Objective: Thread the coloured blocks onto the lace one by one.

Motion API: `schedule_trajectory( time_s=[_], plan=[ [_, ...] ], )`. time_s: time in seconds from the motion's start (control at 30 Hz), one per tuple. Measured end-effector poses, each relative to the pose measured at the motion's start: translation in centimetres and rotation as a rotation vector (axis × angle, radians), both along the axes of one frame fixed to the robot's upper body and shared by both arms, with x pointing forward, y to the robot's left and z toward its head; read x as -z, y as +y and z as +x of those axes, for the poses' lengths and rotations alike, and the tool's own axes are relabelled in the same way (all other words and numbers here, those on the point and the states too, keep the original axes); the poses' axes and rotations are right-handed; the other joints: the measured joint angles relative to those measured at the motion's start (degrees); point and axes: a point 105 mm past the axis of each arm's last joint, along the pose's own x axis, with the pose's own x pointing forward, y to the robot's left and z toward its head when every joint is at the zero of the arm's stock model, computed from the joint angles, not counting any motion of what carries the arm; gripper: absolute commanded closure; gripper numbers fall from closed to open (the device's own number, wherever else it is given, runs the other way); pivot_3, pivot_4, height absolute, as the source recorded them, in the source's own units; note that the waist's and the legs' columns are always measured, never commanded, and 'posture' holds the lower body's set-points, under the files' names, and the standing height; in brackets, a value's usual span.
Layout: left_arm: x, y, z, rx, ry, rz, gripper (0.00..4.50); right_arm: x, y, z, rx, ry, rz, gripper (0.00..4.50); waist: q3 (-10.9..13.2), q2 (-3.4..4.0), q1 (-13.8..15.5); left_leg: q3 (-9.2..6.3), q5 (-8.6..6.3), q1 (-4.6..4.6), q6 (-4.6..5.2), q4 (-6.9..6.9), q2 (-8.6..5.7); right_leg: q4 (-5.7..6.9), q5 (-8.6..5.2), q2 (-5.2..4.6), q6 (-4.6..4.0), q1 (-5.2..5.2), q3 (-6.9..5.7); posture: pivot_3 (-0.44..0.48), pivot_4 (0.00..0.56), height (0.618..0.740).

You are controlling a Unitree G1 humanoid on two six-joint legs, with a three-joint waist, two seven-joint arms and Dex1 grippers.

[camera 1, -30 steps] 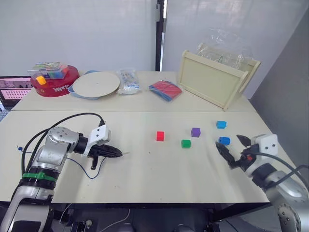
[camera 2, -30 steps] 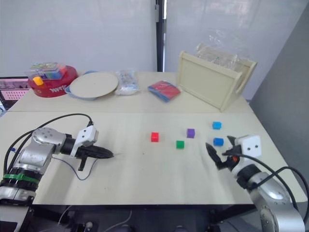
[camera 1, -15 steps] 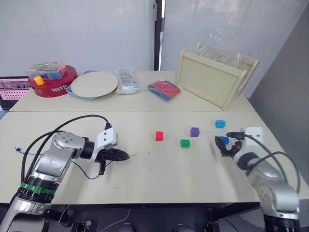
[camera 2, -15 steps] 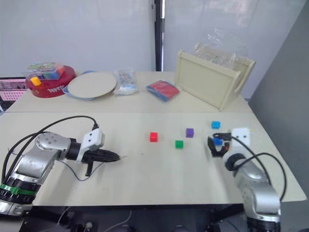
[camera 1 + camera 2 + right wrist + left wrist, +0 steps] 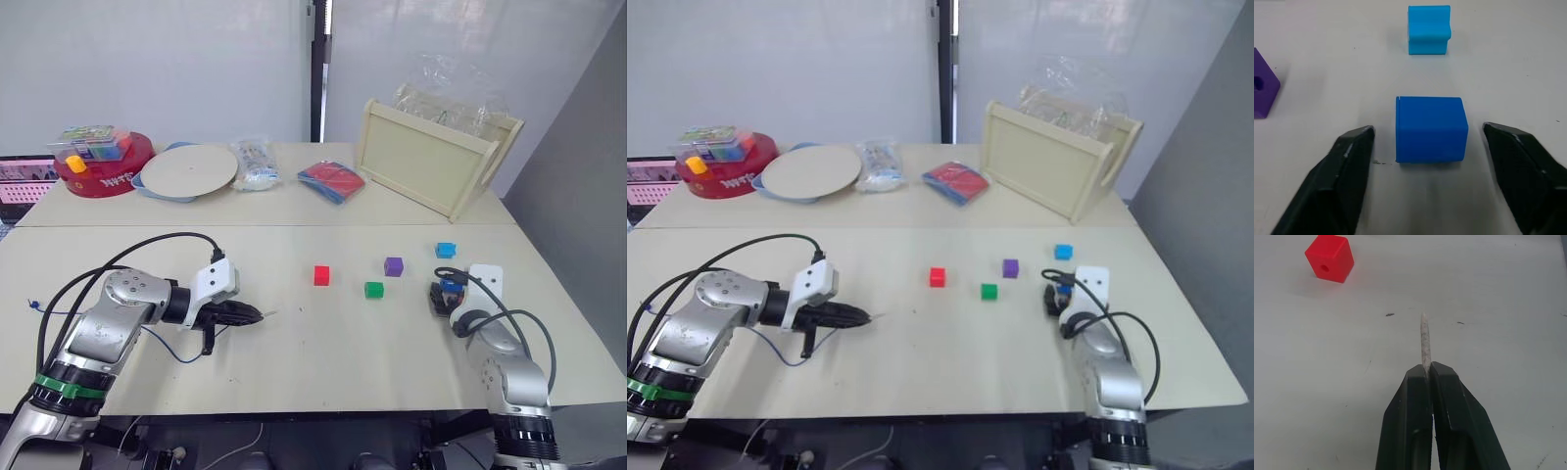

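My right gripper [image 5: 1430, 147] now down at the near blue block [image 5: 1431, 129], fingers spread either side, left gripper [image 5: 1427, 377] still pinching the lace tip [image 5: 1424, 335], nudged toward the red block [image 5: 1329, 257]

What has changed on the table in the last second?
The right gripper has moved forward to the darker blue block, its open fingers now either side of it. The left gripper edged toward the red block, still pinching the lace tip. The blocks haven't moved.
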Motion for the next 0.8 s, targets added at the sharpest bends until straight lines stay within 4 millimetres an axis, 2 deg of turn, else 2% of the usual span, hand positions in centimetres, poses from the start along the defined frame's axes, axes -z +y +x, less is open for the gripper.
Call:
schedule_trajectory(
  time_s=[0.13,0.3,0.43,0.5,0.53,0.57,0.63,0.67,0.73,0.8],
  plan=[
    [0.0,0.0,0.1,-0.006,-0.006,0.000,4.50,0.0,0.2,0.0,-0.008,-0.008,0.014,3.27,0.00,0.00,0.06,0.01,0.00,-0.01,0.00,0.01,-0.01,0.00,0.00,-0.01,0.00,0.00,0.00,0.000,0.150,0.740],
    [0.0,0.0,0.1,-0.005,-0.009,0.000,4.50,-0.2,0.3,-0.4,-0.007,-0.033,0.034,3.32,0.00,0.01,0.11,0.01,0.00,-0.02,0.00,0.00,0.00,0.00,0.00,-0.01,0.00,-0.01,0.00,0.000,0.150,0.740],
    [0.0,-0.1,0.1,0.001,-0.006,0.001,4.50,-1.4,1.3,-2.3,-0.045,-0.092,0.015,3.32,0.01,0.03,0.12,0.00,0.00,-0.07,0.00,-0.02,0.00,0.00,0.00,-0.01,0.00,-0.05,0.00,0.000,0.150,0.740],
    [0.0,-0.2,0.0,0.008,-0.002,-0.001,4.50,-2.3,3.7,-5.1,-0.153,-0.128,0.016,3.32,0.00,0.08,0.31,-0.05,0.00,-0.15,0.00,-0.05,0.00,0.04,0.00,0.00,0.00,-0.11,-0.02,0.000,0.150,0.740],
    [0.1,-0.2,0.0,0.009,0.002,-0.002,4.50,-2.8,6.6,-7.6,-0.275,-0.138,0.036,3.32,0.00,0.10,0.27,-0.07,-0.01,-0.15,0.02,-0.05,0.03,0.07,0.00,0.03,0.00,-0.12,-0.04,0.000,0.150,0.740],
    [0.1,-0.2,0.0,0.009,0.004,-0.002,4.50,-2.8,7.5,-8.1,-0.316,-0.137,0.049,3.32,0.00,0.09,0.23,-0.07,-0.01,-0.15,0.02,-0.05,0.04,0.05,0.00,0.03,0.00,-0.11,-0.04,0.000,0.150,0.740],
    [0.2,-0.5,-0.1,0.028,0.010,-0.001,4.50,-3.0,11.2,-10.3,-0.484,-0.115,0.086,3.32,0.00,0.09,-0.23,0.00,-0.01,-0.13,0.01,0.03,0.01,0.01,0.00,-0.01,0.00,-0.09,0.01,0.000,0.150,0.740],
    [0.4,-0.6,-0.2,0.036,0.016,0.002,4.50,-2.7,12.8,-11.1,-0.552,-0.094,0.111,3.32,0.00,0.05,-0.35,-0.02,-0.01,-0.02,0.01,0.03,0.03,0.02,0.00,0.01,-0.01,-0.01,0.00,0.000,0.150,0.740],
    [0.6,-0.8,-0.3,0.051,0.024,0.006,4.50,-2.1,14.4,-11.6,-0.618,-0.058,0.132,3.32,0.01,0.05,-0.22,-0.02,0.00,0.08,0.00,0.04,0.03,0.07,0.02,0.02,-0.04,0.03,0.00,0.000,0.150,0.740],
    [0.8,-0.9,-0.4,0.060,0.032,0.009,4.50,-1.1,15.3,-11.1,-0.638,-0.025,0.146,3.32,0.01,0.04,-0.05,-0.02,0.01,0.10,-0.01,0.05,0.03,0.07,0.02,0.04,-0.04,0.04,-0.01,0.000,0.150,0.740]
  ],
)
